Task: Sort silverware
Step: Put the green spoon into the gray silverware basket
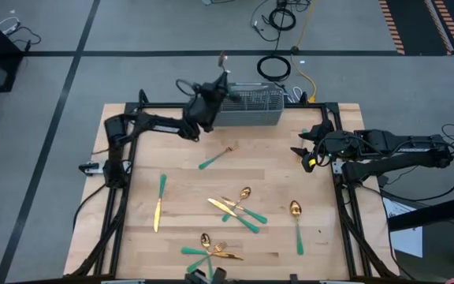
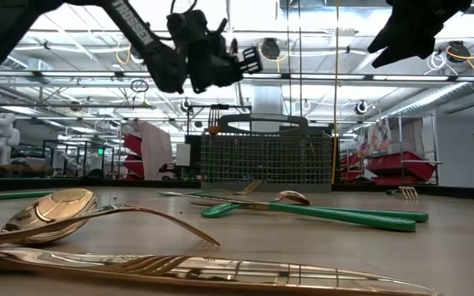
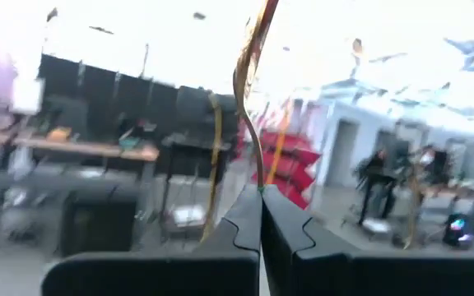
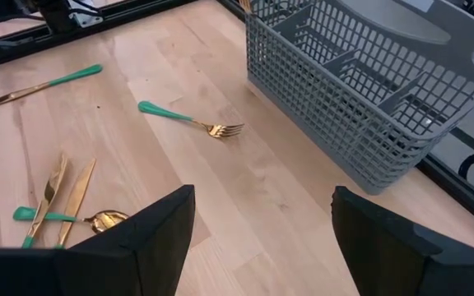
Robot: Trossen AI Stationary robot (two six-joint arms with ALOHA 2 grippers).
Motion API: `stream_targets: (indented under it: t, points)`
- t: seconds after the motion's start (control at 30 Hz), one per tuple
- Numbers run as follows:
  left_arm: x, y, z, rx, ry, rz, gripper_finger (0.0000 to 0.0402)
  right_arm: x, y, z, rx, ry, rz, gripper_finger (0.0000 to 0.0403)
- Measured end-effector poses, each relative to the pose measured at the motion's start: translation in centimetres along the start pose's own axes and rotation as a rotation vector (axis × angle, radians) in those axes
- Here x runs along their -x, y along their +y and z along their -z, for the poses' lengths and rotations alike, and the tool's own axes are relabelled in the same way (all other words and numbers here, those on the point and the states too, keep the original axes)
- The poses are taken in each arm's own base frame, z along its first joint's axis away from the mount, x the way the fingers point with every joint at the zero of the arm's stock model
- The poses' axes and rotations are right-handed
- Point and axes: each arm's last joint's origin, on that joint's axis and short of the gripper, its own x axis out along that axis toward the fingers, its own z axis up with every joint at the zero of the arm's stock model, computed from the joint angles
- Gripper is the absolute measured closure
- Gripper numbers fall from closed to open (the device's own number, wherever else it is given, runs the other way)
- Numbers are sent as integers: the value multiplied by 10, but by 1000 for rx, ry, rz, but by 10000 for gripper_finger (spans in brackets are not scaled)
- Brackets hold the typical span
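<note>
My left gripper (image 1: 221,81) is raised beside the left end of the grey wire-mesh caddy (image 1: 247,107) and is shut on one piece of silverware (image 3: 249,74), whose gold end sticks up past the fingertips. It shows edge-on, so I cannot tell whether it is a fork, spoon or knife. My right gripper (image 4: 262,238) hangs open over the table's right edge, touching nothing. A teal-handled fork (image 1: 217,156) lies flat in front of the caddy. More silverware lies flat: a knife (image 1: 158,203), a cluster (image 1: 239,209), a spoon (image 1: 296,221) and a pile (image 1: 210,249). My left gripper pinches the piece between its two shut fingers (image 3: 237,222). The gold shank (image 3: 258,177) comes out right at the fingertips; the part inside the hold is hidden by the fingers. The piece runs on along the fingers, slanting up, lifted clear of table and caddy.
The caddy stands at the table's far edge, with open compartments (image 4: 360,74) on top. A black frame (image 1: 124,110) borders the wooden table. Bare wood lies between the caddy and the scattered silverware. Cables (image 1: 274,67) lie on the floor beyond the table.
</note>
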Motion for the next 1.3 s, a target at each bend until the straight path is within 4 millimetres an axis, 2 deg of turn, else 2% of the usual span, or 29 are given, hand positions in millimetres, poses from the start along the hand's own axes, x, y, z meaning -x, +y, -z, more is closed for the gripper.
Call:
stream_targets:
  t: [0.13, 0.3, 0.43, 0.87, 1.3]
  points:
    - [12, -14, 25, -112, 37, 29, 401, 0, 0, 0, -2, 0, -1, 131]
    - [23, -25, 34, -160, 55, 10, 401, 0, 0, 0, -5, 1, -2, 131]
    - [27, -26, 48, -181, 82, -17, 401, 0, 0, 0, -7, 1, -3, 131]
    - [31, -24, 71, -184, 112, -26, 401, 0, 0, 0, -12, 1, -5, 131]
    - [34, -21, 81, -219, 190, -132, 401, 0, 0, 0, -8, 1, -5, 131]
